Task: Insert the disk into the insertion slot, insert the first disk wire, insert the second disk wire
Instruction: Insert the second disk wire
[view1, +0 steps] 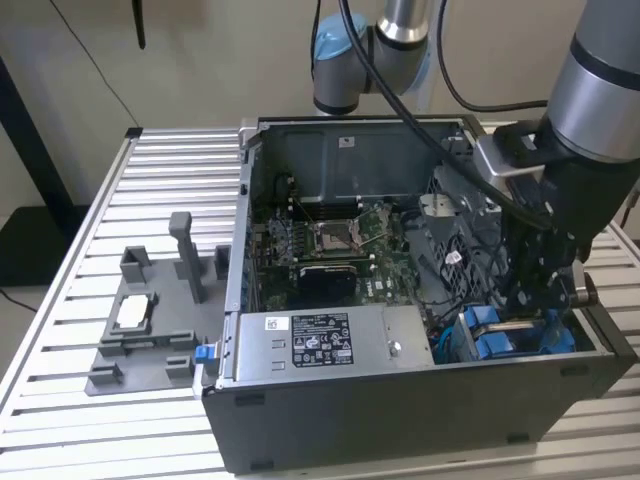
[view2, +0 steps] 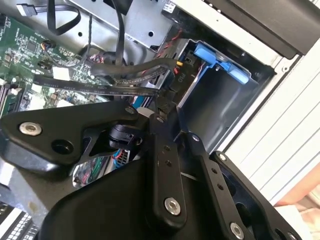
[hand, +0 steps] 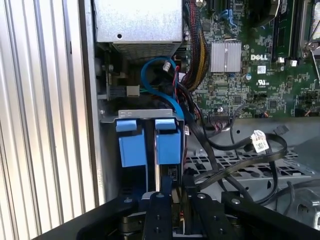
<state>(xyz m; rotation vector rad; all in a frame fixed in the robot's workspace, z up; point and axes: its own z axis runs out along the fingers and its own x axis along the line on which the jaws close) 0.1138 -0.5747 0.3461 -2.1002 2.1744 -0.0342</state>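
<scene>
Slatted aluminium forms the bench (view1: 150, 170) on which an open dark grey computer case (view1: 400, 410) lies on its side, its green motherboard (view1: 340, 245) facing up and the grey power-supply box (view1: 320, 345) sitting along the near wall. To the exterior view's left of the case, a grey fixture plate (view1: 140, 330) with upright posts rests on the slats. The robot arm (view1: 600, 90) reaches down at the exterior view's right, lowering the black end effector (view1: 535, 290) into the corner of the case, directly above the drive cage that holds the insertion slot (view1: 505, 335). In the first wrist view, the disk's (hand: 150, 142) two bright blue carrier tabs stand side by side within the sheet-metal bay, already seated in the slot, with a blue cable (hand: 162, 90) looping just behind them and black wires (hand: 230, 150) draped across the perforated metal alongside. The end effector's (hand: 175, 200) fingers sit narrowly spaced just over the disk's edge; whether they are pinching anything cannot be told from either wrist view.
</scene>
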